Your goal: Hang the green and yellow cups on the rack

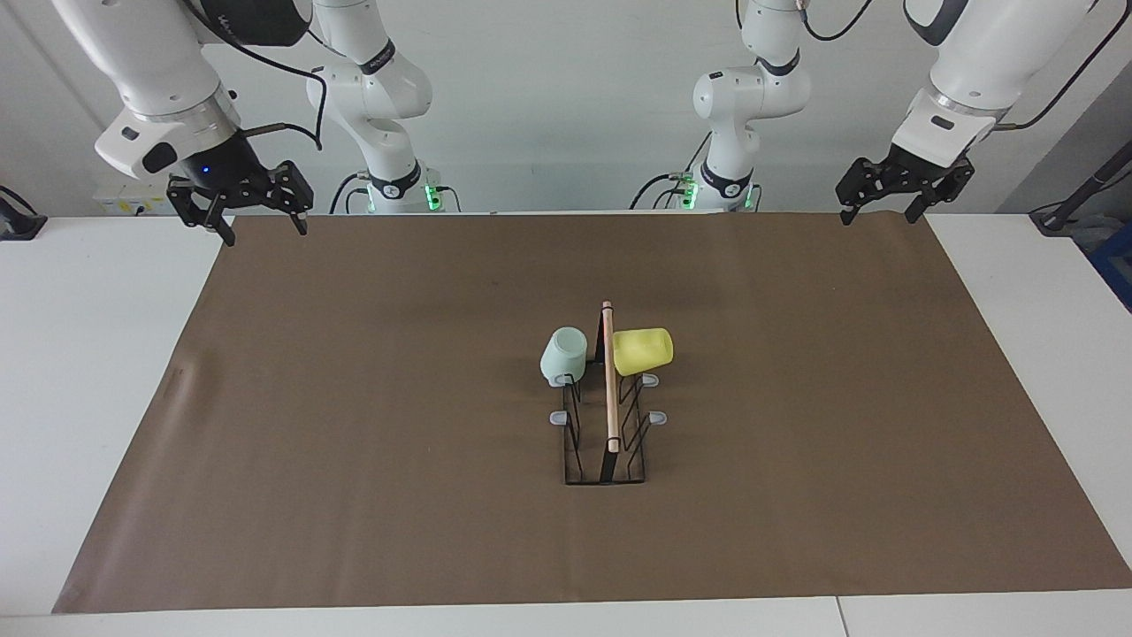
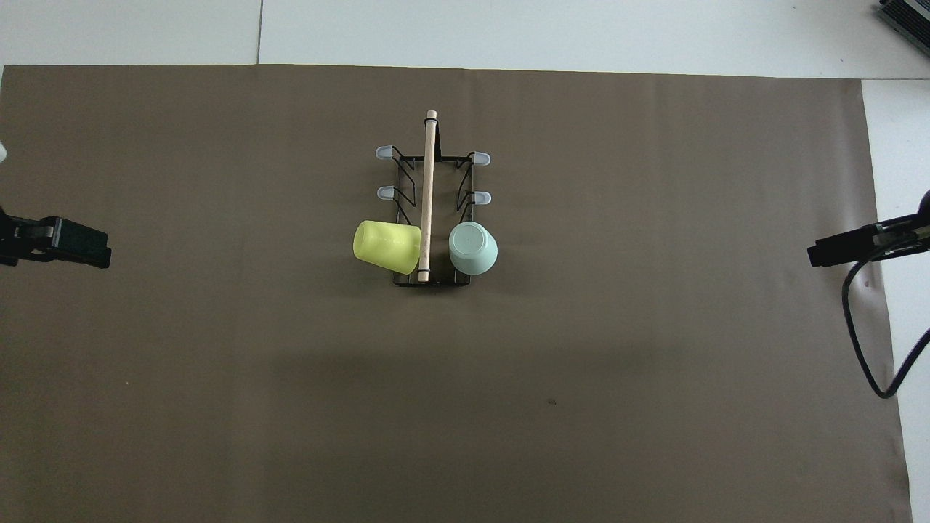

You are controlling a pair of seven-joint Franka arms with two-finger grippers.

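Both end effectors hang raised near opposite sides of the brown mat (image 1: 354,442) on the desk (image 1: 106,398), each well apart from the work: the right end effector (image 1: 263,226) on its own arm's side with its 2 fingers spread and gripping nothing, the left end effector (image 1: 880,212) on the other side, likewise spread and bare. From either one, the rack (image 1: 608,416) lies inward toward the middle of the mat and farther out from the robots, about midway between the 2, so neither arm looks clearly nearer. Its wooden rod (image 1: 609,380) runs lengthwise away from the robots. The green cup (image 1: 564,356) sits on the prong nearest the robots on the right end effector's side of the rod, the yellow cup (image 1: 643,350) on the matching prong toward the left end effector. With both cups hung, I judge no reach is called for.
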